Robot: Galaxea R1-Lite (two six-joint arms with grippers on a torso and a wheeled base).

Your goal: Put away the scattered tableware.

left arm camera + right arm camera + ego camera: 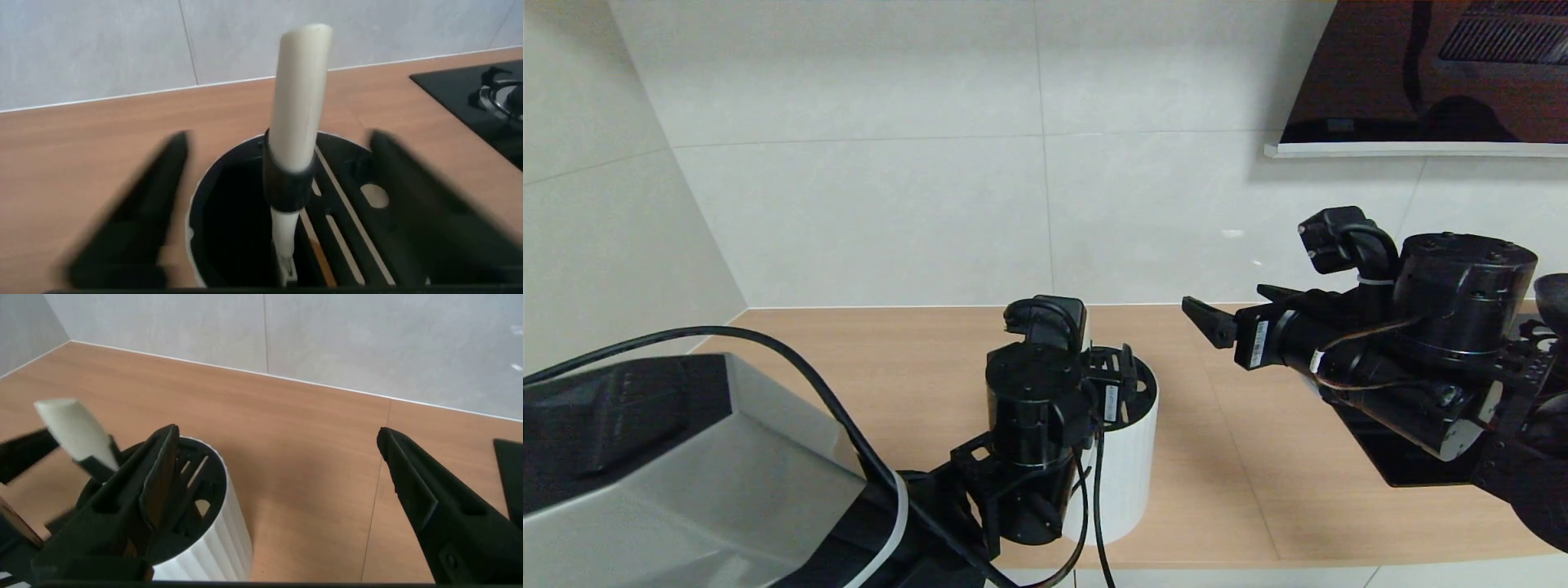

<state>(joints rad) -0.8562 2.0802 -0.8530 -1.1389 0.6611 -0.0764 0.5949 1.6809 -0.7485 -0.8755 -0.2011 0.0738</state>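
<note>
Your head view: a hob [1401,469] lies under the right arm, and a hood [1421,73] hangs on the wall above. The left gripper [1115,380] hovers over the white holder [1127,469] on the counter [890,367]. The right gripper [1217,320] hangs apart from it.

Your left wrist view: a cream-handled utensil [298,98] stands in the holder's round well between spread fingers, touching neither.

Your right wrist view: jaws wide apart and empty, with the holder beyond one finger.
</note>
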